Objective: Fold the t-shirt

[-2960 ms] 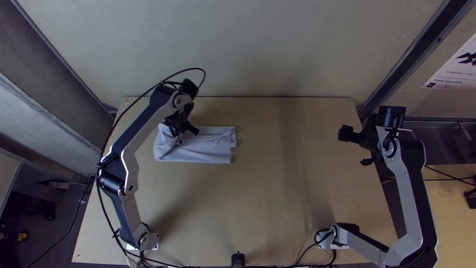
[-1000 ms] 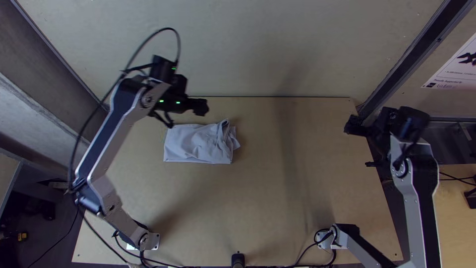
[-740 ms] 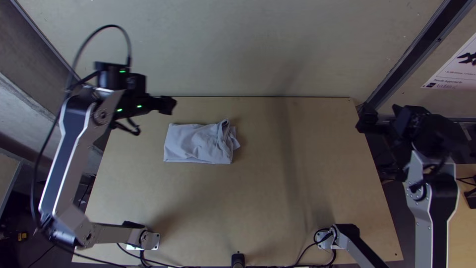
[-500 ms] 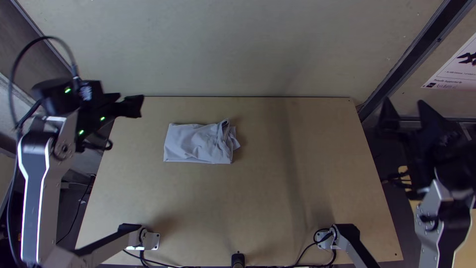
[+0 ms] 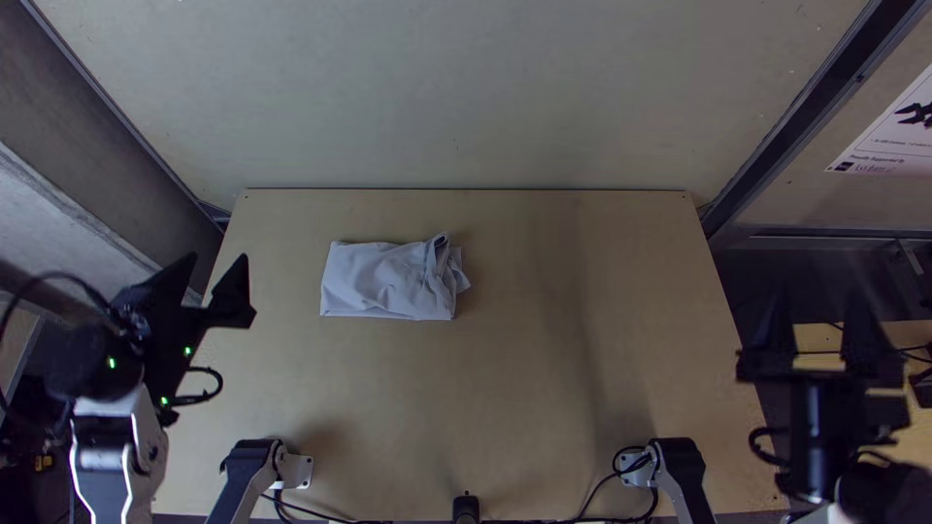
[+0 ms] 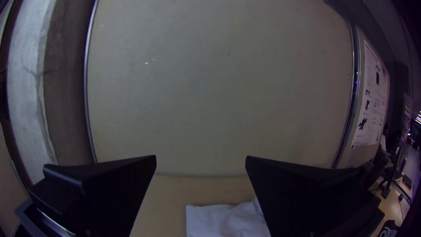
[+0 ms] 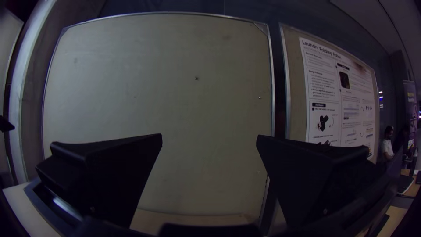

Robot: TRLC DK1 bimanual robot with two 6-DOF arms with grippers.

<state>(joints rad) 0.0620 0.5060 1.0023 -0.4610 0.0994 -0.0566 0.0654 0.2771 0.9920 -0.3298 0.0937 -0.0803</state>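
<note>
In the top view the light grey t-shirt [image 5: 383, 281] lies as a compact folded bundle on the table's far left part, its right end bunched with a small raised corner. My left gripper [image 5: 216, 270] is over the table's left edge, apart from the cloth, with its fingers open. My right gripper [image 5: 815, 325] is beyond the table's right edge, also open and holding nothing. The left wrist view has the left gripper [image 6: 201, 160] with a wide gap between its fingers and part of the t-shirt [image 6: 223, 219] beyond. A wide gap likewise parts the right gripper [image 7: 209, 138] in the right wrist view.
The light wooden table [image 5: 544, 388] stretches to the right and front of the cloth. Behind it stands a plain pale wall panel [image 5: 466, 97]. A poster [image 7: 337, 87] hangs on a side board in the right wrist view.
The left arm has left the cloth and drawn back to the table's left edge. The right arm has swung outward to the right. The t-shirt's right end changed from flat to bunched, then stayed still.
</note>
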